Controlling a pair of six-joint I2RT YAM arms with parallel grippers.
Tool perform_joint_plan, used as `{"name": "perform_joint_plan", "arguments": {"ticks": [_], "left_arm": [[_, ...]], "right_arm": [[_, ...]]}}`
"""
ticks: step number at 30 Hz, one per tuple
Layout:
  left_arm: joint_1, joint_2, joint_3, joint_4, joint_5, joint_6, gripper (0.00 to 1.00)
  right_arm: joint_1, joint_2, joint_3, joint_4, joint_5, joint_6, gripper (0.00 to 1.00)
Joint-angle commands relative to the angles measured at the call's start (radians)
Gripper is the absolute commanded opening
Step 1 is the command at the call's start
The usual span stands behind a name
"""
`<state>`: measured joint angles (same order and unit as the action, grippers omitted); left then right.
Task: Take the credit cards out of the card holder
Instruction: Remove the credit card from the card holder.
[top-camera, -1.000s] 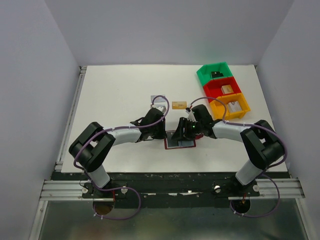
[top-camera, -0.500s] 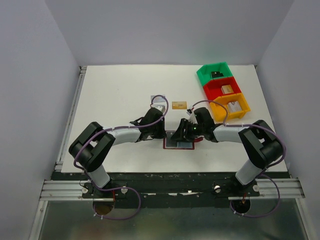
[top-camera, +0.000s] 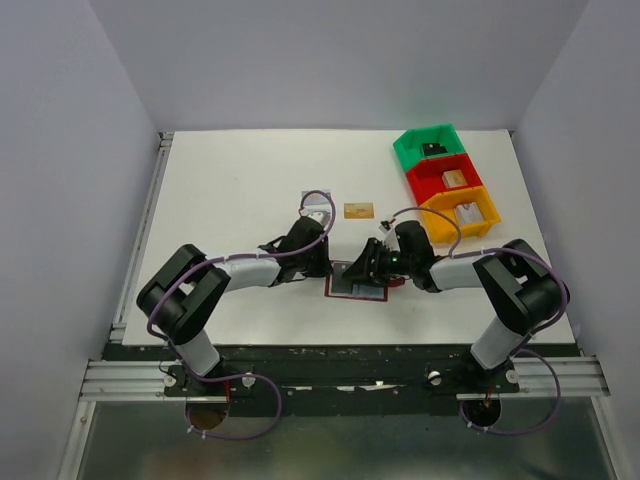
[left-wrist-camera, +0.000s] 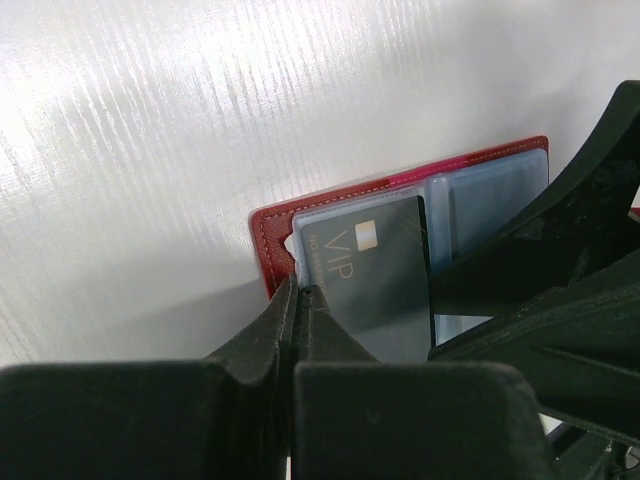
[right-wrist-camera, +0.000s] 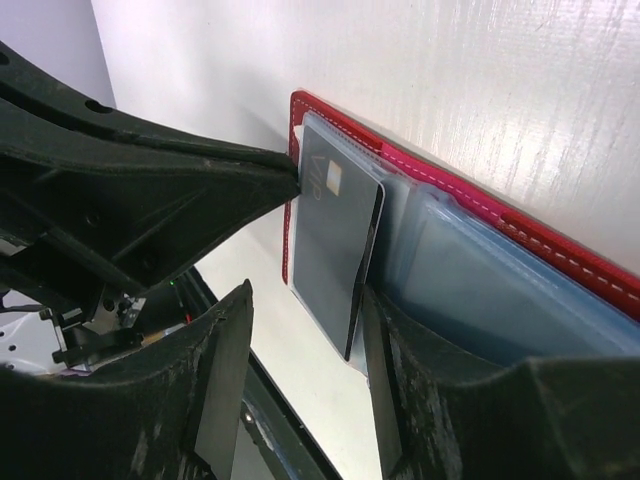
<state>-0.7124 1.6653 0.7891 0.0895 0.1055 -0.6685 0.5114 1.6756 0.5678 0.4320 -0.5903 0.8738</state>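
Where the open card holder (top-camera: 355, 289) lies at the near side of the table (top-camera: 230, 190), the left gripper (left-wrist-camera: 297, 292) is pressed together at the holder's edge beside the dark card (left-wrist-camera: 375, 270), seemingly pinching the holder. The right gripper (right-wrist-camera: 305, 310) is spread astride that card's edge. Farther back, a gold card (top-camera: 358, 210) lies loose.

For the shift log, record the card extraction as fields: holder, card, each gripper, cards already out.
card holder: open flat on the table, clear pockets up
VIP card: dark, lying in the pocket nearest the left gripper
left gripper: fingers together, tips at the holder's edge beside the VIP card
right gripper: open, a finger either side of the VIP card
cards out: gold-tan card on the table beyond the holder, grey card beside it under a cable
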Motion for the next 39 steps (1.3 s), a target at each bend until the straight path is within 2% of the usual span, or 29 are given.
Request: {"name": "perform_joint_plan", "arguments": {"ticks": [1, 14, 20, 23, 31, 39], "left_arm": [[-0.002, -0.025, -0.044, -0.045, -0.007, -0.005, 0.00], [-0.001, -0.104, -0.051, -0.062, -0.043, 0.003, 0.02], [-0.001, -0.130, -0.045, -0.062, -0.046, 0.015, 0.17], [-0.001, -0.130, -0.034, -0.080, -0.049, 0.021, 0.17], [-0.001, -0.107, -0.031, -0.111, -0.058, 0.020, 0.01], [-0.001, -0.062, -0.028, -0.100, -0.035, 0.018, 0.00]], "right_arm": [[-0.011, 0.029, -0.011, 0.085, 0.001, 0.028, 0.55], [-0.011, 0.053, 0.007, 0.086, -0.035, 0.011, 0.51], [-0.011, 0.064, 0.018, 0.082, -0.052, 0.002, 0.51], [-0.011, 0.067, 0.023, 0.074, -0.054, -0.004, 0.51], [-0.011, 0.070, 0.033, 0.068, -0.063, -0.009, 0.52], [-0.011, 0.078, 0.040, 0.085, -0.088, -0.009, 0.52]]}}
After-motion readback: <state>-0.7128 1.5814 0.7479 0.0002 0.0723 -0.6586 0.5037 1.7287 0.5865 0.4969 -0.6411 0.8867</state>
